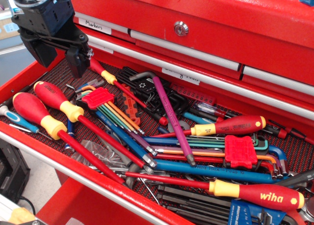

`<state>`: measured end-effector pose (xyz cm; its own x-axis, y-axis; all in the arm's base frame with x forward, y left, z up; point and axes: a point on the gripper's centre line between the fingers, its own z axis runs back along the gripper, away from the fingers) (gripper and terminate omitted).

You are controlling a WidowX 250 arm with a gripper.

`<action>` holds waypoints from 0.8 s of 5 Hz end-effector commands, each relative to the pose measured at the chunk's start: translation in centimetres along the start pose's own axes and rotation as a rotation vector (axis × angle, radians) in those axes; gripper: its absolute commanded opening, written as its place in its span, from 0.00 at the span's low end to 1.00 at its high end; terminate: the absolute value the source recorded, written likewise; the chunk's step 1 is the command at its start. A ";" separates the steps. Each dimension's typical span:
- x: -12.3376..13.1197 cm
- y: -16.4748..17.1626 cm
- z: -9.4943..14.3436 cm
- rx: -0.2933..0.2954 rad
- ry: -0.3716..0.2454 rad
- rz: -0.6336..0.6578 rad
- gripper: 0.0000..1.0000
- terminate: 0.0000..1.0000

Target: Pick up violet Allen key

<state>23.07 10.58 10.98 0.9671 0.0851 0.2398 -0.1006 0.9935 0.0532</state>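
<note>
Black tool (73, 55) hanging at the upper left over the red drawer (29, 72), tilted down, its grip too dark to tell, red-and-yellow screwdrivers (54, 112) below it, violet Allen key (172, 119) lying slantwise mid-drawer, well apart, untouched, crossing other keys.

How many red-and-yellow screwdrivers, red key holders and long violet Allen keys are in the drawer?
Red-and-yellow screwdrivers: 5
Red key holders: 2
Long violet Allen key: 1
Total: 8

violet Allen key (172, 120) atop tools, in drawer (29, 70)
</note>
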 end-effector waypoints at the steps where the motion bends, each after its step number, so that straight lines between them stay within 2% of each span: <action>1: 0.0 0.0 0.0 0.000 0.000 0.000 1.00 0.00; 2: 1.2 -5.0 1.2 0.008 0.049 0.063 1.00 0.00; 3: 1.8 -9.9 1.8 0.018 0.027 0.179 1.00 0.00; 4: 2.3 -13.6 0.2 0.094 0.031 0.227 1.00 0.00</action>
<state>26.27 -3.40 9.30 0.9373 0.2841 0.2018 -0.3108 0.9434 0.1156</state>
